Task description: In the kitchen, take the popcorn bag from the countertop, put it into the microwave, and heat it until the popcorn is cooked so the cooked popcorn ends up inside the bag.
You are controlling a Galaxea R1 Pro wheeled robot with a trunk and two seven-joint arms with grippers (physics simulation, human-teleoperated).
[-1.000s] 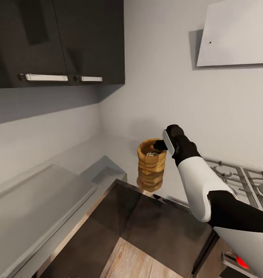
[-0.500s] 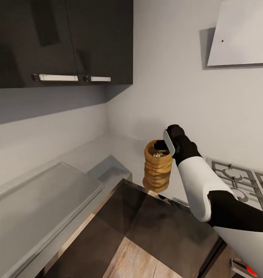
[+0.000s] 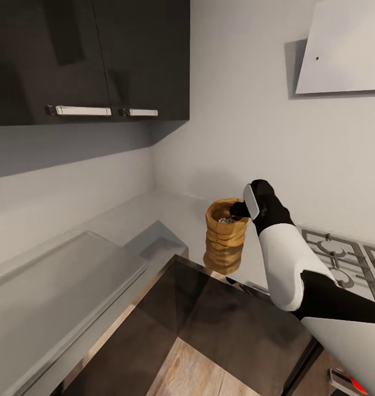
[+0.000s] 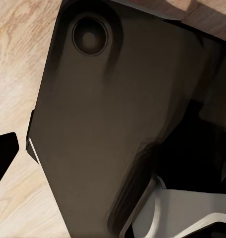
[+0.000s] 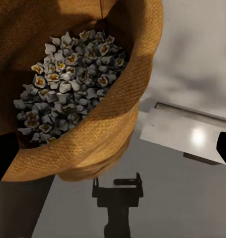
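Observation:
The tan popcorn bag (image 3: 225, 242) stands upright on the glossy grey countertop (image 3: 171, 214), its reflection beneath it. Popcorn (image 5: 68, 74), whitish bits with yellow centres, fills the bag (image 5: 103, 134). My right gripper (image 3: 238, 209) hovers at the bag's rim on the hob side. In the right wrist view this gripper (image 5: 115, 156) is open, its fingertips far apart with the near rim between them. My left gripper (image 4: 113, 158) hangs low beside my dark base (image 4: 103, 124) over the wood floor (image 4: 13, 44). The microwave is out of view.
Dark wall cabinets (image 3: 88, 55) hang over the counter's left stretch, where a pale raised block (image 3: 61, 275) lies. The steel gas hob (image 3: 341, 264) sits right of the bag under a white hood (image 3: 341, 49). Dark cabinet fronts (image 3: 226, 324) drop to the floor.
The camera swung left at first. In the last half second my right gripper drew back from over the bag's mouth toward the hob side, while the bag stayed put.

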